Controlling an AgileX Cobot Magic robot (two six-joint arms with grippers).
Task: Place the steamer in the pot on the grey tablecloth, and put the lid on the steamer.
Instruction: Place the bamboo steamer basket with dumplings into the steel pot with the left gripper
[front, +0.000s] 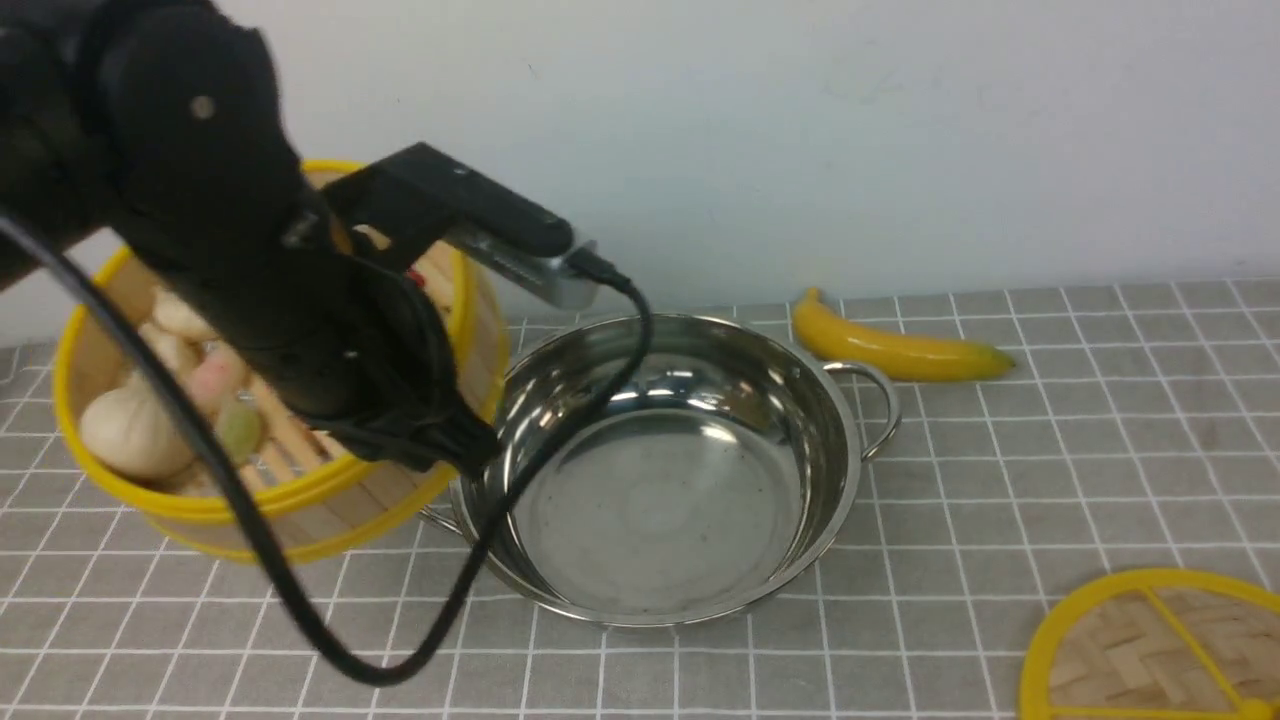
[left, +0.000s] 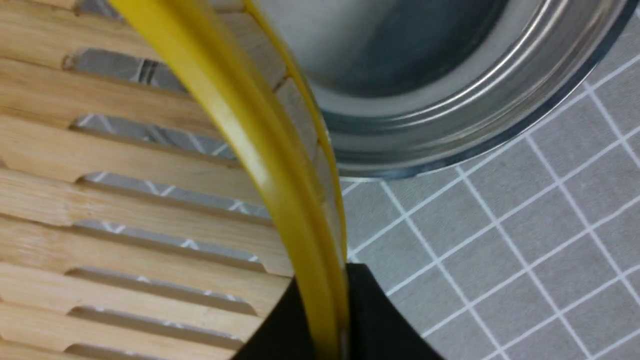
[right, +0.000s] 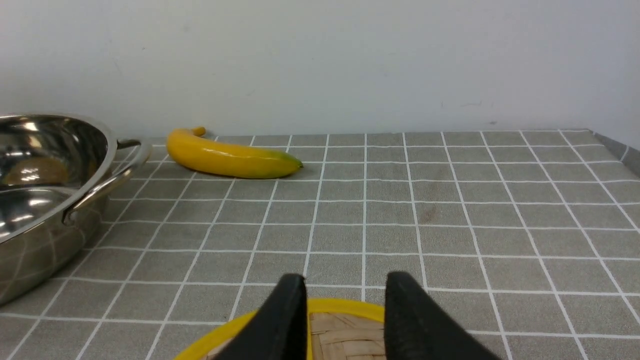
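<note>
The left gripper (left: 325, 320) is pinched shut on the yellow rim of the steamer (front: 330, 520), one black finger inside the wall and one outside. The steamer is a round bamboo basket with yellow plastic bands at top and bottom and a pale slatted wooden floor. It looks tipped up toward the near side, and I cannot tell whether its base is clear of the grey tablecloth (front: 1000, 480). Inside the steamer, on the side away from the fingers, sit white buns (front: 130, 430) with a pink one and a green one among them.

Just past the gripper's outer finger is the pot (front: 840, 470), wide, shallow and mirror-bright, with its bare polished floor showing and a looped wire handle on its far side from the tool. Its rim lies close against the steamer's wall.

Beyond the pot, near the white wall, lies a yellow banana (front: 900, 350).

Well apart from all this, the right gripper (right: 345, 280) stands with its jaws spread over the edge of the lid (right: 340, 330), a flat woven disc with a yellow rim and yellow spokes.
</note>
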